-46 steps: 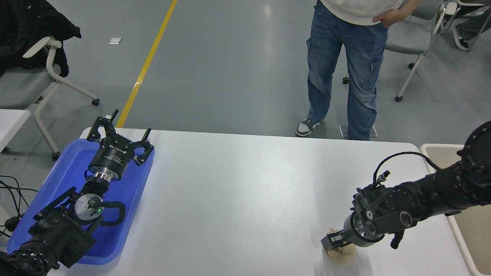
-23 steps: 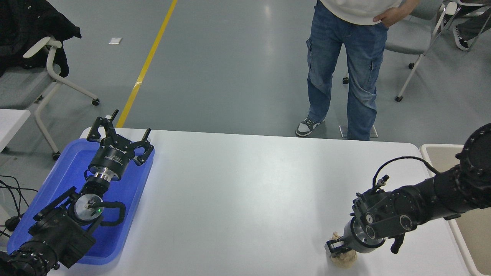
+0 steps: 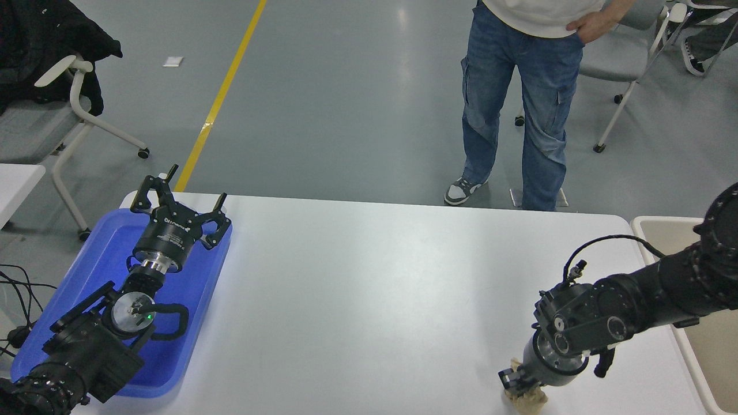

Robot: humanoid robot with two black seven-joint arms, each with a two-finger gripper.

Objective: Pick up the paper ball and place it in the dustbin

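Note:
The tan paper ball (image 3: 529,399) lies at the table's near right edge, mostly covered by my right gripper (image 3: 520,382). That gripper points steeply down onto the ball, and its fingers are closed around the ball's top. The beige dustbin (image 3: 662,221) stands off the table's right end, partly hidden behind my right arm. My left gripper (image 3: 177,197) rests parked and open over the blue tray at the left.
A shallow blue tray (image 3: 69,288) sits on the table's left end under my left arm. A person in jeans (image 3: 519,104) stands beyond the far edge. Office chairs stand at the far left (image 3: 75,109) and far right (image 3: 628,57).
My right gripper has shifted right and toward the near edge, tilting more steeply downward. The paper ball has moved with it. The left arm has stayed still.

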